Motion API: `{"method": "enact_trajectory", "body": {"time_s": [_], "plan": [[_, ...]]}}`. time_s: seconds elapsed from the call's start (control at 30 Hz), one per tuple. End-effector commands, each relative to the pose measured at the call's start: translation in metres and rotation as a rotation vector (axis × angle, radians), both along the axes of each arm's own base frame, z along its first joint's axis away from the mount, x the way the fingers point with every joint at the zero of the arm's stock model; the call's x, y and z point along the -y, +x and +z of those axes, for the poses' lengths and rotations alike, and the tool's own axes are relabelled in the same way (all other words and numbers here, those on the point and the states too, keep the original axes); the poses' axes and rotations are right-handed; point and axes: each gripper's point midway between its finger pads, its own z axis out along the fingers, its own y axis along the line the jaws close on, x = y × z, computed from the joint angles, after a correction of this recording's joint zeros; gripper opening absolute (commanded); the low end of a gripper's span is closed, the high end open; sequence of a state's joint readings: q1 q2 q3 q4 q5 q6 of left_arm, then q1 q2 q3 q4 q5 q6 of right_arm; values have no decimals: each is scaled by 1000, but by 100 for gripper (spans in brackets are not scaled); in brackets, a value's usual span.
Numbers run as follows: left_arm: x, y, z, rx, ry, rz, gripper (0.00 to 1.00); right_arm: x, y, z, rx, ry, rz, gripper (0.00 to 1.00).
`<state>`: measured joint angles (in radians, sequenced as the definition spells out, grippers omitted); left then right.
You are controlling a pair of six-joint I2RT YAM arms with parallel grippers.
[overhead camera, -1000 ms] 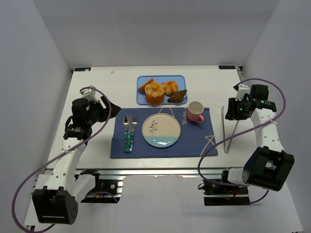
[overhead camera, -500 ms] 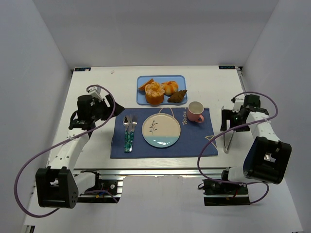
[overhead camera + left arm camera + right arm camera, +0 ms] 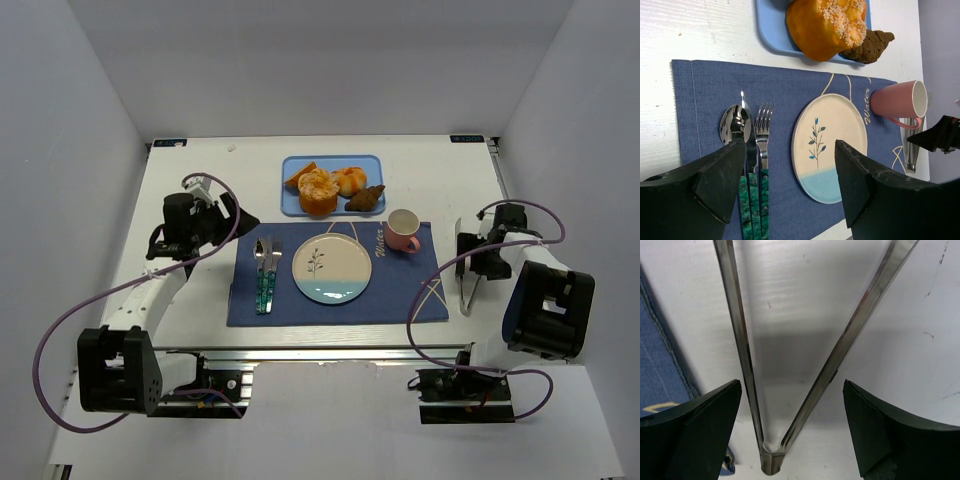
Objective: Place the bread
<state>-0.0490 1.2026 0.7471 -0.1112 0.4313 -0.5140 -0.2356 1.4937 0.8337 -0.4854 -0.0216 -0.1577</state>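
The bread (image 3: 365, 198) is a small dark brown croissant on the right end of the blue tray (image 3: 332, 160); in the left wrist view the bread (image 3: 871, 46) lies behind a big muffin. My left gripper (image 3: 243, 222) is open and empty, at the left edge of the placemat, well short of the tray; its wrist view (image 3: 790, 143) looks over the plate. My right gripper (image 3: 471, 257) is open, low over the metal tongs (image 3: 466, 290) on the table. In the right wrist view the gripper (image 3: 791, 385) straddles the tongs' (image 3: 833, 360) hinged end without touching.
The tray also holds an orange-golden muffin (image 3: 318, 192), a bun (image 3: 350, 180) and an orange wedge (image 3: 299, 177). On the blue placemat (image 3: 400, 290) are a plate (image 3: 331, 268), a pink cup (image 3: 403, 230) and cutlery (image 3: 265, 270). White walls enclose the table.
My right arm has folded down and brought its gripper low over the tongs. My left gripper has shifted slightly right toward the placemat. Nothing on the table has moved.
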Motion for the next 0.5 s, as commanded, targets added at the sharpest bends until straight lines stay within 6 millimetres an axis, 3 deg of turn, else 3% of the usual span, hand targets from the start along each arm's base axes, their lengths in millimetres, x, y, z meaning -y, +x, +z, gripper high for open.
{"method": "enact_trajectory", "body": {"time_s": [0.0, 0.13, 0.3, 0.4, 0.47], "plan": [[3, 3, 22, 65, -20, -3, 82, 8, 20, -1, 72, -21, -38, 86], [0, -2, 25, 70, -25, 18, 82, 16, 17, -13, 50, -66, -54, 84], [-2, -9, 29, 75, -22, 34, 82, 13, 10, -23, 36, -53, -49, 77], [-3, -13, 34, 84, -16, 36, 82, 9, 4, -28, 28, -40, -38, 71], [-4, -16, 37, 93, -12, 42, 81, 8, 4, -29, 32, -36, -30, 59]]}}
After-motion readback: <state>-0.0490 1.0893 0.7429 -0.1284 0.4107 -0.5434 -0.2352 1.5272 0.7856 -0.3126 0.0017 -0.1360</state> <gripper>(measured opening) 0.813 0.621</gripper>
